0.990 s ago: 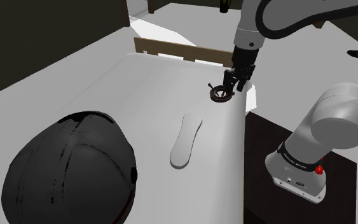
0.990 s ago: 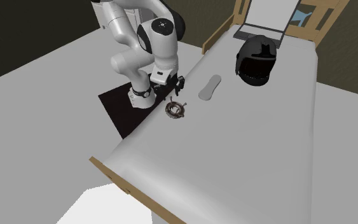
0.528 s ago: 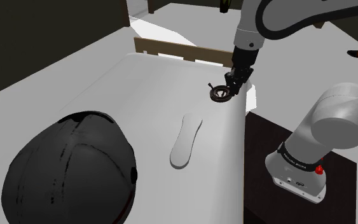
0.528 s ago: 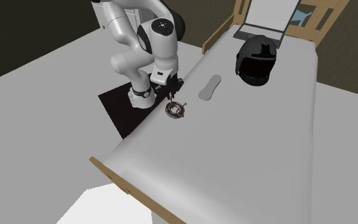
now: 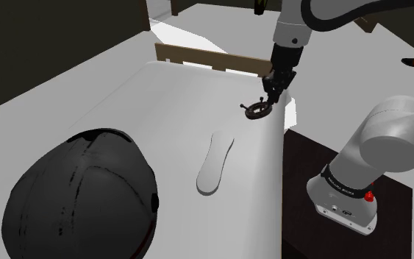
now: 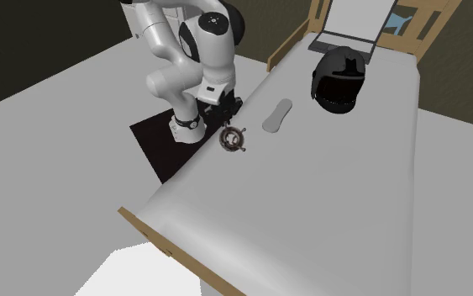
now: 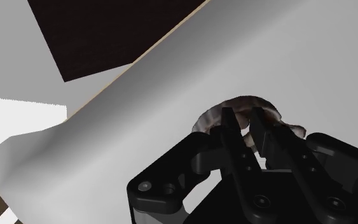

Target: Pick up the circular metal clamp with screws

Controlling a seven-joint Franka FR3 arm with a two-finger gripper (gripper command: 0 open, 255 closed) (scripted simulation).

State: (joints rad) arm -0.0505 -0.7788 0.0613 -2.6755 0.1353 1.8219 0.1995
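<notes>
Black fingers (image 7: 233, 137) (2) clasping dark ring clamp (image 6: 233, 140), at white bed (image 6: 327, 193) edge

White bed (image 6: 327, 193) in a pale wooden frame, black helmet (image 5: 80, 195) resting toward the headboard end, flat grey elongated pad (image 5: 214, 162) lying near it by the bed's edge, what looks like an open grey laptop (image 6: 346, 25) beyond the helmet.
</notes>
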